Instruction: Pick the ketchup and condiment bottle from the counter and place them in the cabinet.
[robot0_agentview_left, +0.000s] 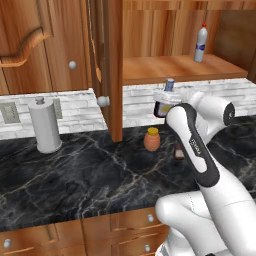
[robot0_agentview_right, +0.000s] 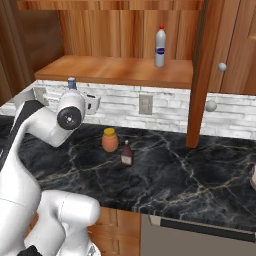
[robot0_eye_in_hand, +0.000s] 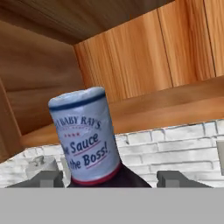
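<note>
Nearest, drawer fronts (robot0_agentview_left: 125, 225) of reddish wood with round silver knobs under the front edge of the counter (robot0_agentview_left: 75, 175): black marble, pale veins. On that marble, near the middle, a squat orange jar (robot0_agentview_left: 152, 139) and just beside it the ketchup (robot0_agentview_right: 126, 153), small, dark red-brown, upright, dark cap up, partly hidden behind the white forearm in the left base view. Well to the left, against the pale brick backsplash, a white paper-towel roll (robot0_agentview_left: 44, 125) standing on end.

Lifted clear of the counter, above and behind the jar: the condiment bottle (robot0_agentview_left: 164, 102), dark rounded body, yellow label, bluish neck poking up past the gripper (robot0_agentview_left: 170, 100). Seen along the hand, that neck (robot0_eye_in_hand: 87, 135) close and large, a sleeve reading "Sauce" and "the Boss!", with one dark fingertip (robot0_eye_in_hand: 48, 178) at each side of the body below it; fingers clamped on the bottle.

Farther back and higher, the cabinet (robot0_agentview_left: 185, 67) with its door (robot0_agentview_left: 107, 65) swung open, silver knob on it, plank shelf just above bottle height. On that shelf, toward the back, a tall white bottle (robot0_agentview_left: 200, 44) with a red cap, upright.
</note>
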